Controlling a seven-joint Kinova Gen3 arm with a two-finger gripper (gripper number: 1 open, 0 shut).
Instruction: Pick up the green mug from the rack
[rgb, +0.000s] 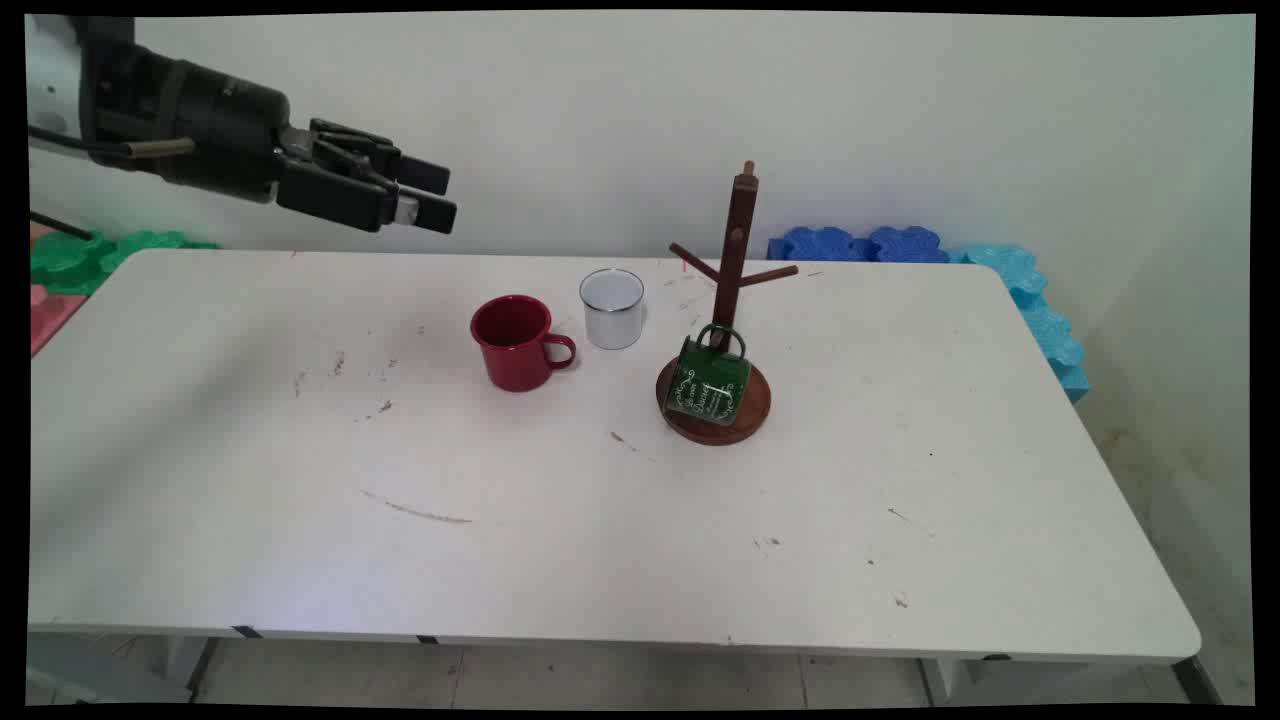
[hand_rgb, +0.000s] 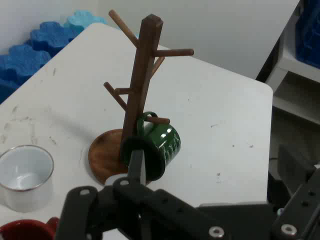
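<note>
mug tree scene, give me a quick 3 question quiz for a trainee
1. True or false: the green mug hangs by its handle on a low peg of the wooden mug tree.
2. Which mug stands nearer the tree: A) red mug B) white mug?
3. Fill in: the gripper hangs in the air, above the table's far ____ part in the main view.

Key: 1 true; 2 B; 3 left
</note>
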